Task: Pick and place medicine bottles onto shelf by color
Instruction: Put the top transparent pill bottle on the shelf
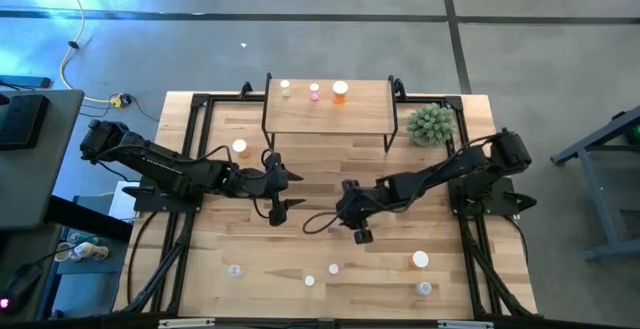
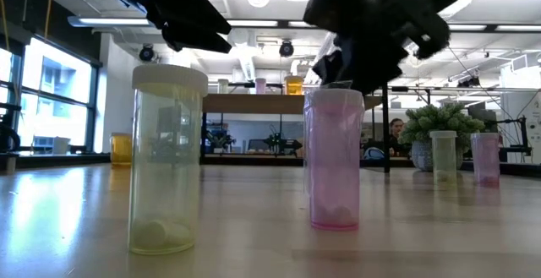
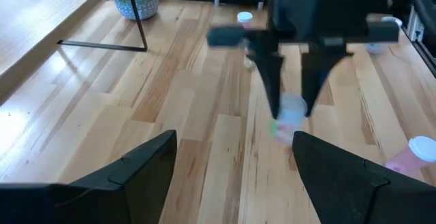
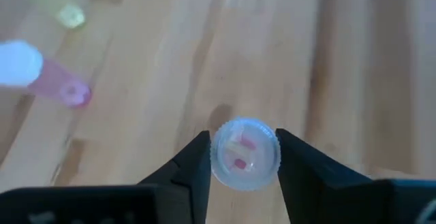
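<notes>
The shelf [image 1: 327, 111] stands at the table's far side, with a yellowish [image 1: 285, 87], a pink [image 1: 314, 91] and an orange bottle [image 1: 340, 91] standing on its board. My right gripper [image 4: 244, 157] is at mid-table, pointing down, shut on a clear bottle [image 4: 244, 154] with a pale cap. My left gripper [image 1: 288, 184] is open and empty just left of it, facing it. Loose bottles stand near the front edge: orange [image 1: 420, 260], pale [image 1: 425, 288], pink [image 2: 334, 160], yellowish [image 2: 166, 160]. One orange bottle [image 1: 240, 148] stands left of the shelf. My right gripper pinches the clear bottle by the sides of its cap [image 4: 225, 157] between its two fingers, coming from above and pointing down. In the left wrist view the bottle [image 3: 289, 115] hangs slightly tilted below the fingertips. I cannot tell whether its base touches the table.
A potted green plant [image 1: 432, 124] stands right of the shelf. The shelf's thin black legs [image 3: 139, 26] reach down to the table. Bare wood lies between the grippers and the shelf's front.
</notes>
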{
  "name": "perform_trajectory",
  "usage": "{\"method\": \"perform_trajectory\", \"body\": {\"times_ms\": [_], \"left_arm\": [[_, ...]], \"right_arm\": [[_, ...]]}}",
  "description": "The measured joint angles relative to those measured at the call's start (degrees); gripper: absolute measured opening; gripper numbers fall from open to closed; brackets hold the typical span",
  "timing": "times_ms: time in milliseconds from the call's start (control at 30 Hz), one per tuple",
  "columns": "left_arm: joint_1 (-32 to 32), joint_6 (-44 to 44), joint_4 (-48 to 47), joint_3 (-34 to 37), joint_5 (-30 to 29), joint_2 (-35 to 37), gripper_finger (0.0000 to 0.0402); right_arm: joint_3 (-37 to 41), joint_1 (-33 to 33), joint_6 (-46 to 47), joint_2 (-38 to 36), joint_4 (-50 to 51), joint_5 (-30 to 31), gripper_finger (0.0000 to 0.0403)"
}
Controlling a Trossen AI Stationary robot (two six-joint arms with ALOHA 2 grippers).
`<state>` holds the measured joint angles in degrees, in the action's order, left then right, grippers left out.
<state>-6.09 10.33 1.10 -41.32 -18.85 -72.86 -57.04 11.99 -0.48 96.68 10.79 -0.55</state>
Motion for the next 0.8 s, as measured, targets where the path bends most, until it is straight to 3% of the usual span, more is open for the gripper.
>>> {"method": "perform_trajectory", "body": {"times_ms": [467,800], "left_arm": [[0.0,-0.72,-0.02,0.0,0.0,0.0,0.0282],[0.0,-1.99,0.23,0.0,0.01,0.0,0.0282]], "right_arm": [[0.0,-8.41,-8.01,-16.53,2.15,13.3,0.0123],[0.0,-20.45,-15.41,-26.11,-4.41,30.81,0.0123]]}}
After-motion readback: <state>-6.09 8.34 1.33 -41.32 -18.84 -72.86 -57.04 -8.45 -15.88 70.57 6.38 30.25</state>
